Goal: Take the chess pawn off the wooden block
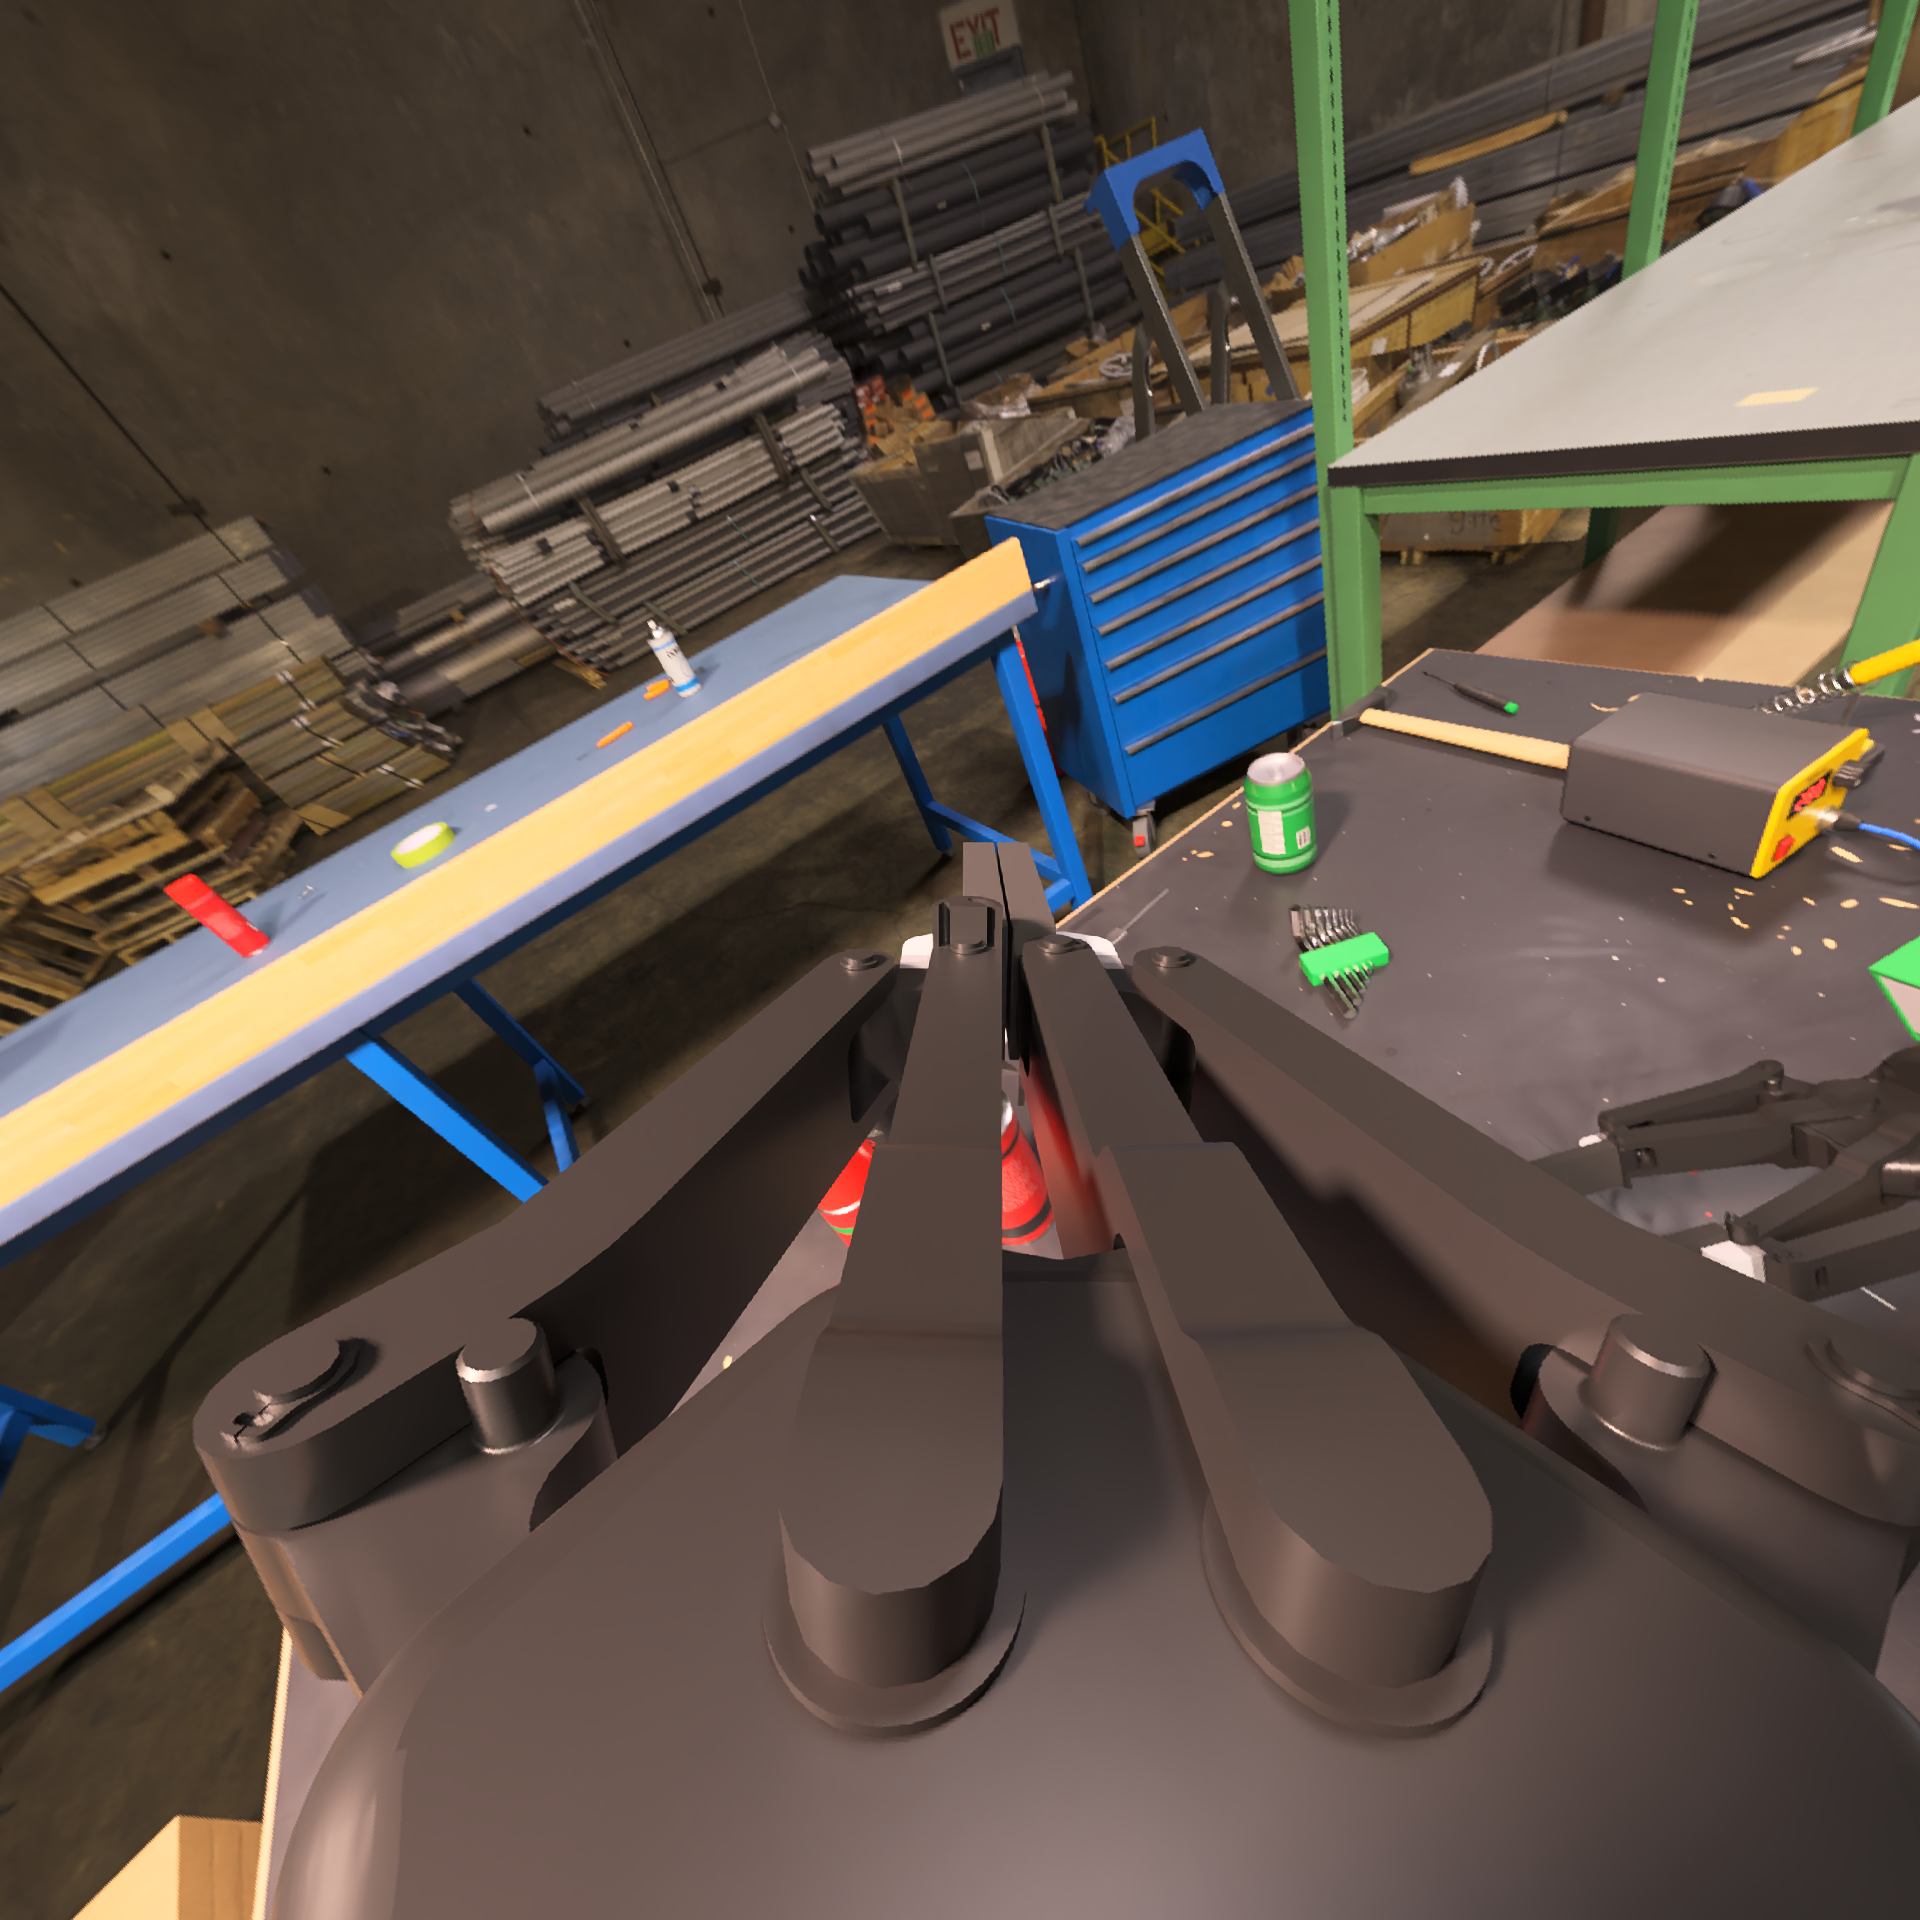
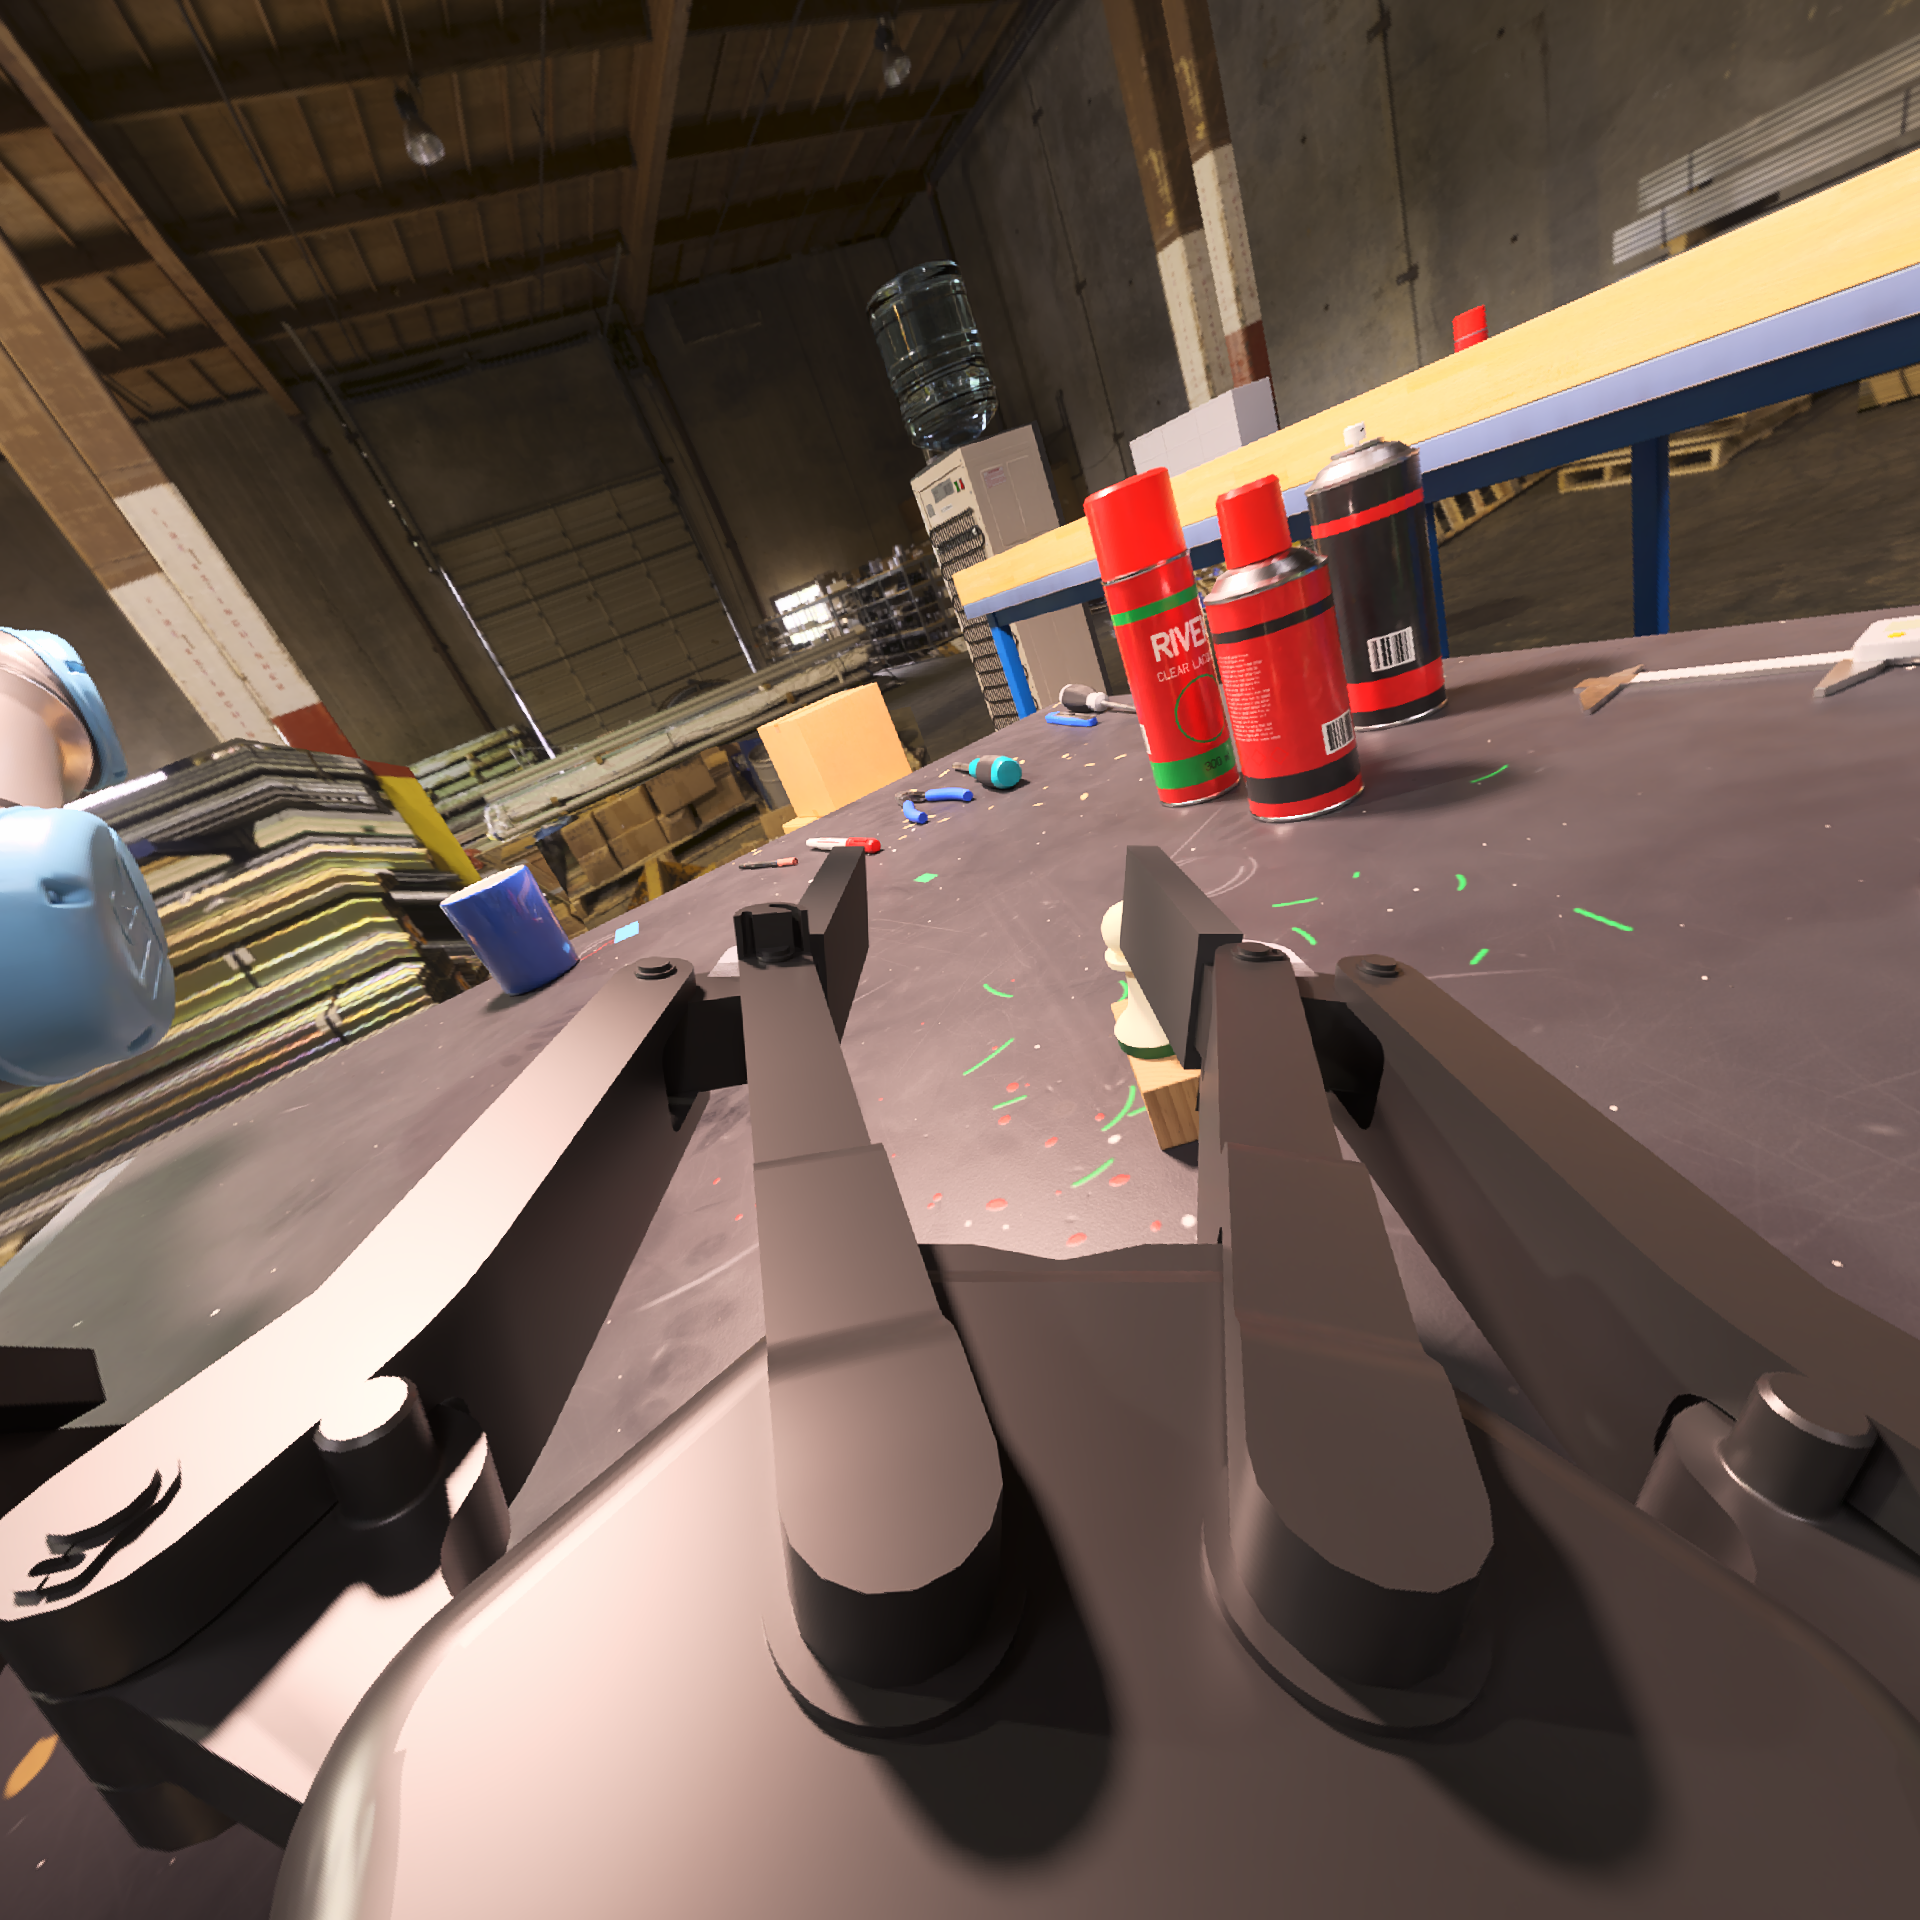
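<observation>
A white chess pawn (image 2: 1124, 987) stands upright on a small wooden block (image 2: 1171, 1103) on the dark tabletop (image 2: 1621, 1039). My right gripper (image 2: 997, 904) is open and low over the table. The pawn sits just inside its right finger (image 2: 1164, 935), which hides part of the pawn and the block. The left finger (image 2: 836, 914) is well apart from the pawn. My left gripper (image 1: 995, 883) is shut with the fingertips pressed together and nothing visible between them. The right gripper also shows in the left wrist view (image 1: 1704, 1184), far to the right.
Three spray cans (image 2: 1283, 665) stand behind the pawn. A blue mug (image 2: 509, 930), a cardboard box (image 2: 836, 748) and small tools lie to the left. In the left wrist view there are a green can (image 1: 1280, 810), a hex key set (image 1: 1340, 956), a grey box (image 1: 1714, 790) and a hammer (image 1: 1465, 738).
</observation>
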Available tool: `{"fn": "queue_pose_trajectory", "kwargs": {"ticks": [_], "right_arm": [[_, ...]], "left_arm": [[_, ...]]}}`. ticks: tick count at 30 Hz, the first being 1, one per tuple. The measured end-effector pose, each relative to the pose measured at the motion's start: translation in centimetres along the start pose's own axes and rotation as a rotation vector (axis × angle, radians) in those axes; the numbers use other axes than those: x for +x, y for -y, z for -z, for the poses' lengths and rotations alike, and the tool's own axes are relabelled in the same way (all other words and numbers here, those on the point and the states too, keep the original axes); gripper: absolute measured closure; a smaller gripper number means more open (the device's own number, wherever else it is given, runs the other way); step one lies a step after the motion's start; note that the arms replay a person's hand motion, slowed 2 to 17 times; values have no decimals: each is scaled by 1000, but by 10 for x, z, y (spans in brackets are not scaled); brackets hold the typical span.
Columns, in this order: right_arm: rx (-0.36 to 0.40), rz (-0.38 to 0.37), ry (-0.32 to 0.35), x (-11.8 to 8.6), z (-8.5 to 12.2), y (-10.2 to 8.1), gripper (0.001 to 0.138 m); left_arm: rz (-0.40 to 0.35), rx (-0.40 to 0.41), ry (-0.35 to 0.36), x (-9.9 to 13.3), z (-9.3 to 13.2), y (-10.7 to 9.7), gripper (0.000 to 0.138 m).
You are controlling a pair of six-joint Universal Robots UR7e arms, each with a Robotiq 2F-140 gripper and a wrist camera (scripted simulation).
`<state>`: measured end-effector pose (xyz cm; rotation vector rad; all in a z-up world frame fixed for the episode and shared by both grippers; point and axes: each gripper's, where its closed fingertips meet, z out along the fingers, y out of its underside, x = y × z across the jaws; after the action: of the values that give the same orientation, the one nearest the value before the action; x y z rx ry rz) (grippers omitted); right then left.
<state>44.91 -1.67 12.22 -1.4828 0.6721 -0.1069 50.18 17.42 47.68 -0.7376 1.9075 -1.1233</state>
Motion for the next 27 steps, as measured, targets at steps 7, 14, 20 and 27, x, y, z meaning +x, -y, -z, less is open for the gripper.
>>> {"fn": "queue_pose_trajectory", "kwargs": {"ticks": [7, 14, 20, 27], "right_arm": [[-38, -16, -19, 0, 5, -12, 70], [-125, -15, -50, 3, -3, -27, 70], [-159, -20, -70, 7, -7, -30, 71], [-190, -49, -60, 10, -15, -30, 70]], "left_arm": [[28, -73, -83, 29, -37, -54, 138], [85, -103, -170, 50, -64, -97, 138], [138, -122, -249, 69, -84, -133, 138], [193, -145, -337, 93, -104, -172, 138]]}}
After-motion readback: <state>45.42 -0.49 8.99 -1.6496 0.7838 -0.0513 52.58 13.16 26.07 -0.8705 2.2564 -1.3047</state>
